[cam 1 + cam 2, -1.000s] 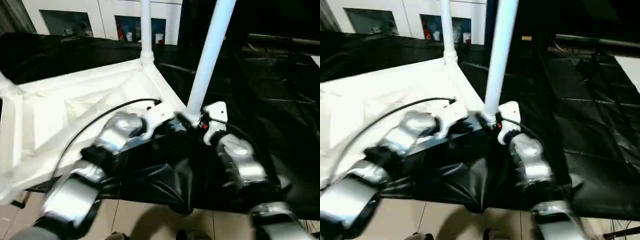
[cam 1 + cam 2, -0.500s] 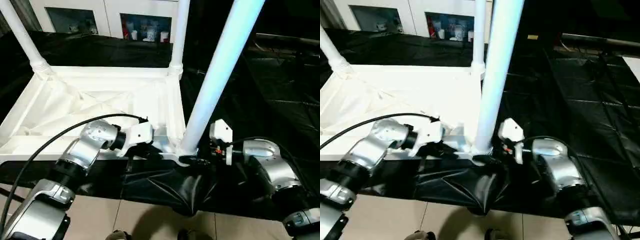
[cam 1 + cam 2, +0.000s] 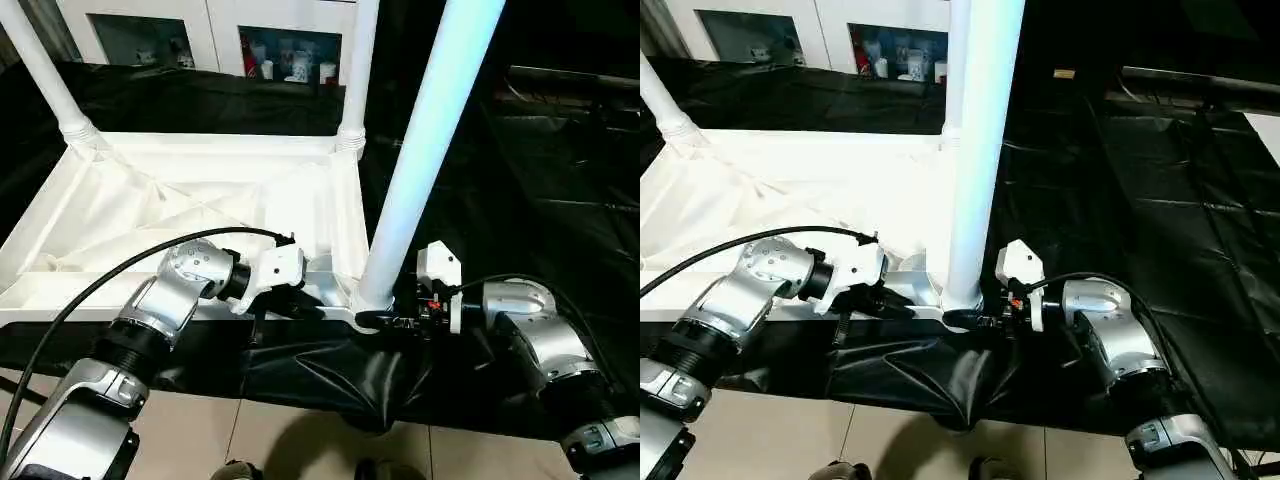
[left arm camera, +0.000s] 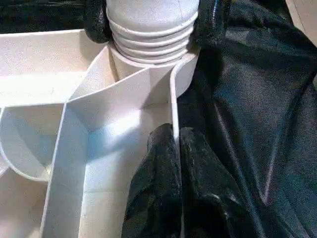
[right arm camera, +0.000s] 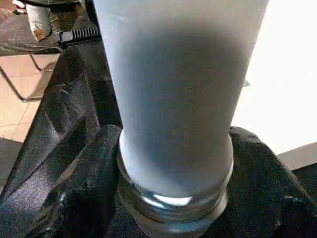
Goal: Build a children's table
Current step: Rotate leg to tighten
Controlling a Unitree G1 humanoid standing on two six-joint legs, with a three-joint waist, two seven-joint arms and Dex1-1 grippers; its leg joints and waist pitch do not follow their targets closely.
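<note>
- While the children's table top [image 3: 200,200] lies upside down on a black sheet [image 3: 520,190], its ribbed underside faces up and three white legs rise from its corner sockets.
- Near leg [image 3: 420,150]: a tapered white tube, leaning slightly, standing in the near right corner socket [image 4: 148,74]; its ribbed threaded base [image 4: 151,34] sits at the mouth of that socket.
- Far right leg [image 3: 358,60] and far left leg [image 3: 45,70]: each seated upright in a corner socket on the side of the top away from the robot.
- Left gripper [image 4: 173,148]: its two black fingers are pressed together on the thin outer wall [image 4: 173,104] of the table top, just beside the near right socket, pinching that rim between them. From the head camera this gripper [image 3: 300,305] sits at the top's near edge, left of the near leg.
- Right gripper [image 3: 385,322]: reaches in from the right at the foot of the near leg; its black fingers [image 5: 84,183] stand on either side of the leg's base, wrapped around it. Whether the pads press firmly on the leg cannot be told.
- Surroundings: the black sheet is bunched into folds under both grippers and hangs over the front edge above a tiled floor [image 3: 300,440]; white cabinets [image 3: 200,30] with dark openings stand behind.
</note>
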